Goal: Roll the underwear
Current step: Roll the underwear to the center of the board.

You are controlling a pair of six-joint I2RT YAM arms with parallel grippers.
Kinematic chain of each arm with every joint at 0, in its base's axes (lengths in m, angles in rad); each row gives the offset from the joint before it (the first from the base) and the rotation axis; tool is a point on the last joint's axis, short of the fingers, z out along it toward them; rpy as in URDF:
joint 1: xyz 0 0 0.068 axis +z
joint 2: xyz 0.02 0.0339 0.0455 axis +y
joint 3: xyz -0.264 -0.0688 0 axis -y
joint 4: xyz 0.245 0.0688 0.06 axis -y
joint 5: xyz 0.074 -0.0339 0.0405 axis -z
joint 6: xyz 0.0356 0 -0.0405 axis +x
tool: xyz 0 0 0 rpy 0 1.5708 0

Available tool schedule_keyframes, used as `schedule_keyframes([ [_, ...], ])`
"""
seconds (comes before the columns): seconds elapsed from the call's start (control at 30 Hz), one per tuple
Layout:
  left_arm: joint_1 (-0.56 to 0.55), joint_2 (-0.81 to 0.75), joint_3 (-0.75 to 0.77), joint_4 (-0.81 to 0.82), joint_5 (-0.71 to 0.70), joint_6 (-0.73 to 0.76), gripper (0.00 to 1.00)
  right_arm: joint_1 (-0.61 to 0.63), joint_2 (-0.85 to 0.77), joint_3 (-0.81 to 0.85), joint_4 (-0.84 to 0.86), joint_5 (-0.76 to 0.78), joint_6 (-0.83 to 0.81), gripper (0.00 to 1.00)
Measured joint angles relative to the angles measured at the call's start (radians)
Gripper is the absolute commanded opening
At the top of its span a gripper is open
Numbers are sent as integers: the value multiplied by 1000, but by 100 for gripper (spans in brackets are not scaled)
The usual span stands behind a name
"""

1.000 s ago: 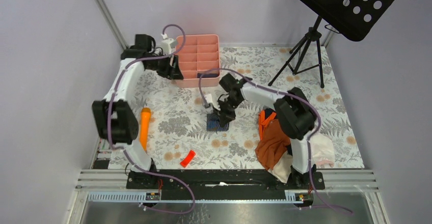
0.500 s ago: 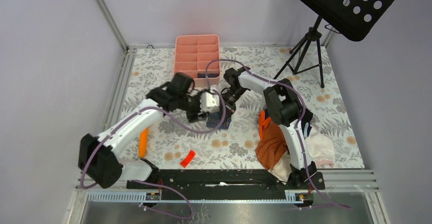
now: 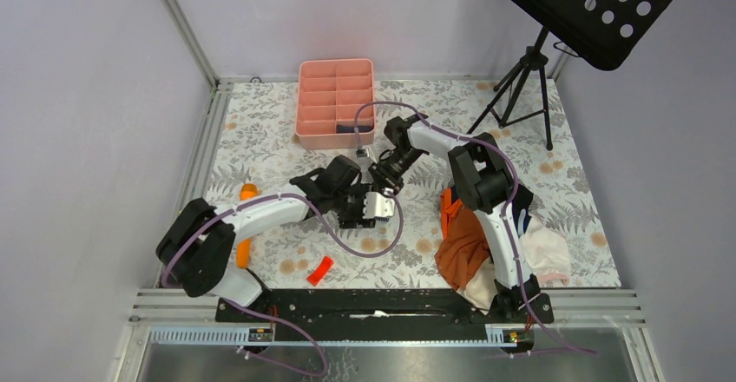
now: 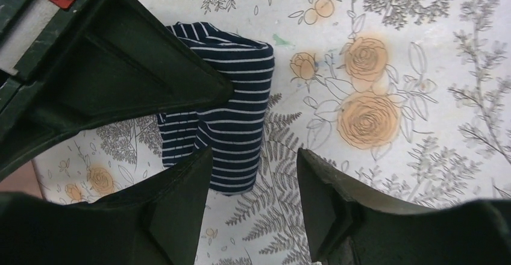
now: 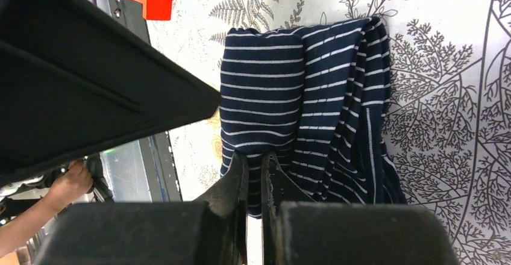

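Mid-table: navy white-striped cloth underwear [image 4: 232, 114] lies folded on floral-print table cover [image 4: 422, 66], on near side of pink plastic compartment tray [image 3: 334, 141], left of orange garment heap [image 3: 464, 243]. Above it, left gripper [image 4: 253, 162], fingers spread, one tip overlapping cloth edge. Opposite, right gripper [image 5: 254, 159], fingers pressed together, tips against striped cloth; whether fold is nipped, cannot tell. Small red block [image 3: 320, 269] sits nearer front edge.
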Motion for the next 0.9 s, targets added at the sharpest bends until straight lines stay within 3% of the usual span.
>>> schedule_keyframes([
  [0.17,-7,81,-22,111,-26,11,54,-3,6,3,-3,-8,4,4],
  [0.53,-14,142,-19,172,-53,45,17,-5,9,5,-5,-10,13,8],
  [0.7,-20,146,13,121,-52,31,1,-6,13,20,-33,-2,13,22],
  [0.8,-21,180,80,39,-45,18,0,-9,13,36,-56,18,-3,45],
  [0.9,-21,211,140,-30,-30,3,0,-25,2,61,-61,63,-32,53],
])
